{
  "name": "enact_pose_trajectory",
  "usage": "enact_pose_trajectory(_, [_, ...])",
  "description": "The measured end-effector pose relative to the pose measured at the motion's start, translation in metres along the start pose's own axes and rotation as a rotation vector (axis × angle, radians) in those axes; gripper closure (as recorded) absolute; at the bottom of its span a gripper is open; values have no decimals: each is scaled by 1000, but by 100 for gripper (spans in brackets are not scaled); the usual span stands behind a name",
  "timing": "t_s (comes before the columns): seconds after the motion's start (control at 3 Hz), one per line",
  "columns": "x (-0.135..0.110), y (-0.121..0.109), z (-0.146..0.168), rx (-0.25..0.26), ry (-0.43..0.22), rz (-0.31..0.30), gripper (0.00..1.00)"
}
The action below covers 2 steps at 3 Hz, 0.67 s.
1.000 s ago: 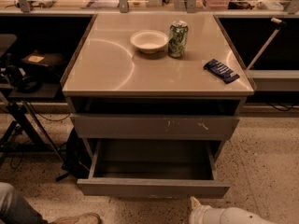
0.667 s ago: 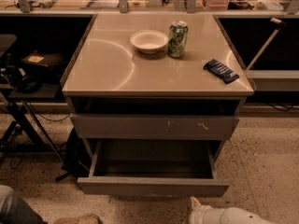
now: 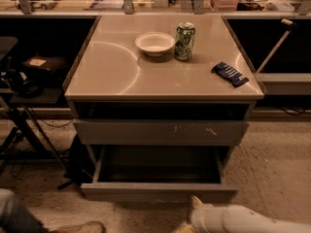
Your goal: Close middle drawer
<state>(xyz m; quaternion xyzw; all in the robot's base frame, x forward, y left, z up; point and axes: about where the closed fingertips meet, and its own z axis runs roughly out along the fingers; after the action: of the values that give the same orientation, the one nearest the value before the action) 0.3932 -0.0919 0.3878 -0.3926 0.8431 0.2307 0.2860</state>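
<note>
The middle drawer [image 3: 158, 192] is pulled out low at the table's front. It has a plain grey front panel and a smooth grey interior [image 3: 160, 165]. Above it is a grey drawer front with pale scratch marks [image 3: 160, 132], pushed in. My gripper [image 3: 196, 205] is at the bottom edge of the view, just below the right part of the open drawer's front panel, on the end of the white arm [image 3: 243, 221]. It holds nothing that I can see.
On the tabletop [image 3: 107, 72] stand a white bowl [image 3: 154, 43], a green can [image 3: 184, 41] and a dark blue packet [image 3: 230, 74]. A stand with cables [image 3: 24, 106] is at the left. A person's leg and shoe [image 3: 73, 227] are at the bottom left.
</note>
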Motion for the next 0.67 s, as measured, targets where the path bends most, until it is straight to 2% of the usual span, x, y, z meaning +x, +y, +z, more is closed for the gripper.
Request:
enact_pose_trajectory(0.33, [1, 1, -1, 0, 0, 0, 0])
enact_pose_trajectory(0.67, [-40, -7, 16, -35, -62, -42, 0])
